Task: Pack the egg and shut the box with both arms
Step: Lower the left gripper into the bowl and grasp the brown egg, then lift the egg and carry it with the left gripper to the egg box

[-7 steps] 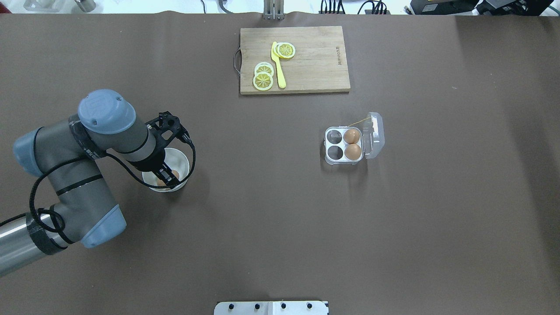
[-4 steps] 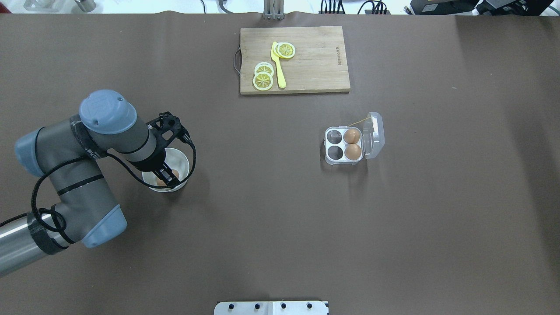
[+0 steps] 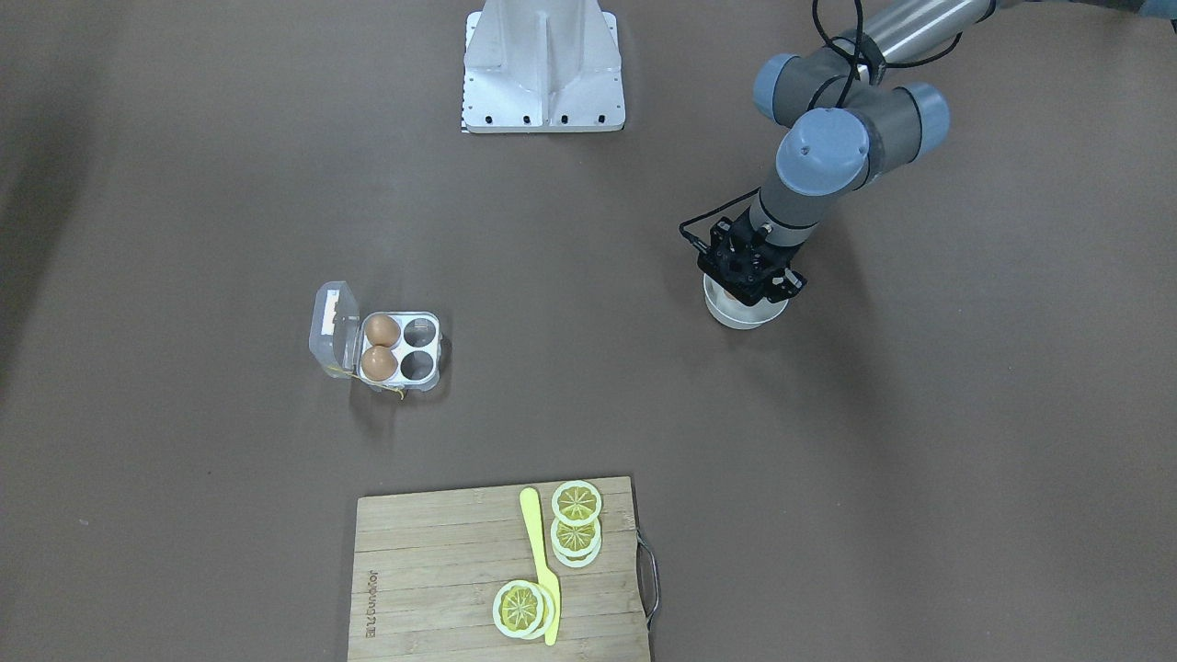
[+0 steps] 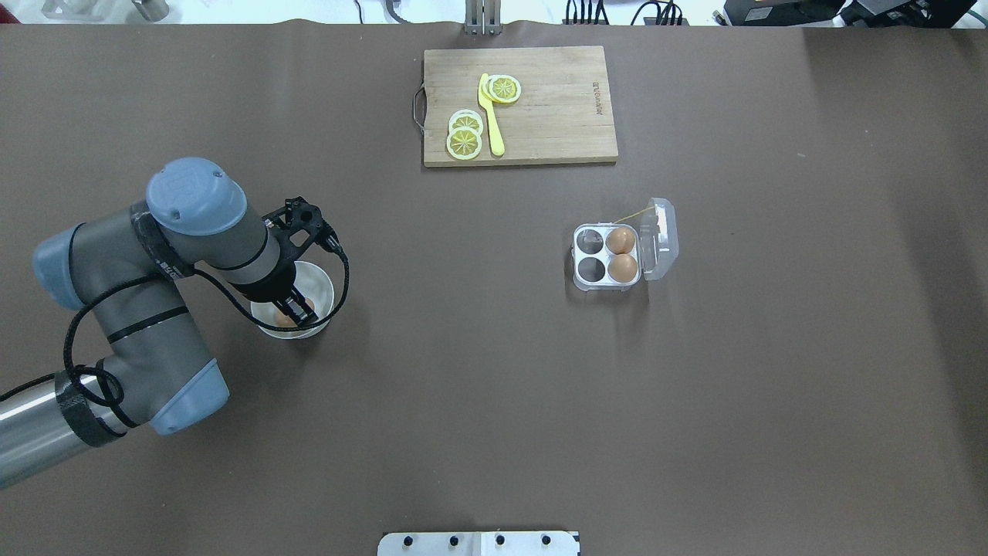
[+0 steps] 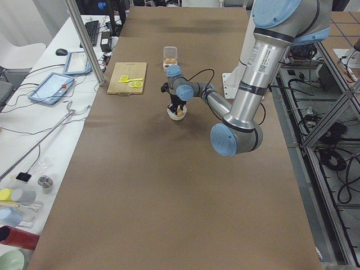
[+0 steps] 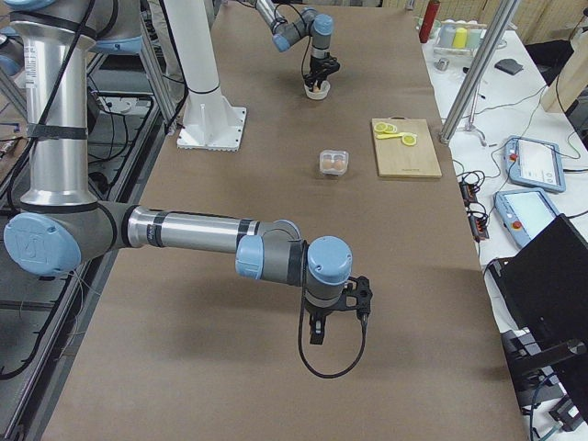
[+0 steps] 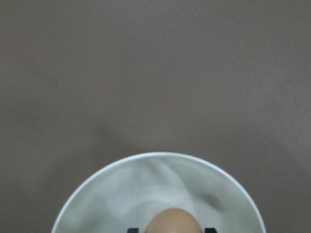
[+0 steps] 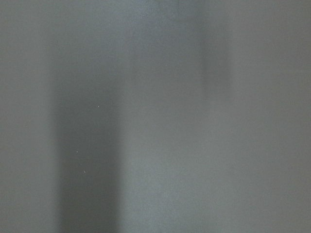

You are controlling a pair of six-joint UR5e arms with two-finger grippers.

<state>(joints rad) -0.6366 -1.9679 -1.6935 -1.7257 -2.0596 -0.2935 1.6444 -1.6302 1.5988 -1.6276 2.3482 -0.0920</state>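
Inside the box sit two eggs, inside the bowl one egg.

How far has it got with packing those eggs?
Two eggs already sit in the open box, two cells empty. The left pincer is down in the bowl, astride a third egg; grip unclear. Left to do: carry it over, then close the lid.
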